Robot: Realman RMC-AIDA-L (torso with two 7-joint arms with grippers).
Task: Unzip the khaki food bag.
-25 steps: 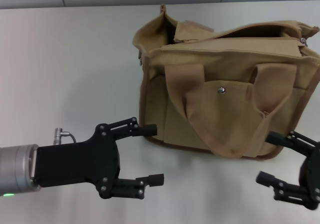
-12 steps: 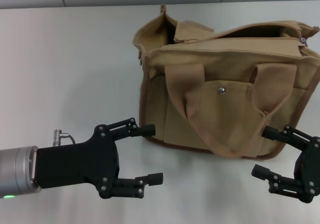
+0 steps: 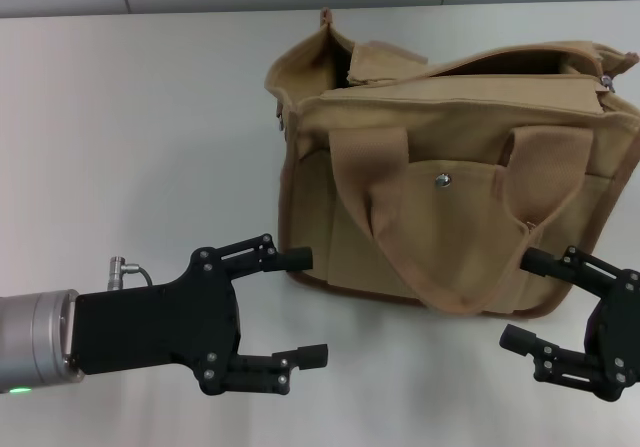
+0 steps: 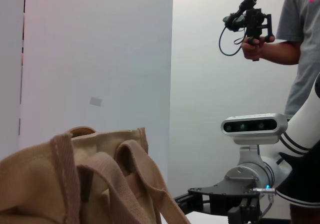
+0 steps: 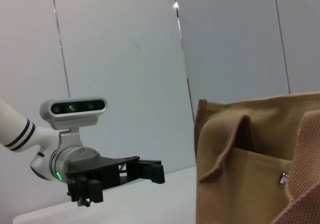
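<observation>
Head view: khaki food bag [image 3: 455, 182] sits on the desk [image 3: 130, 137]; left hand [image 3: 305, 307] and right hand [image 3: 520, 302] hover open beside it.

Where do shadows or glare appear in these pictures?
Head view: the light is even, with only faint shadows on the table around the open left gripper and right gripper; the khaki food bag is dark inside its opening; its silver snap glints. Right wrist view: one bright glare spot on the wall.
</observation>
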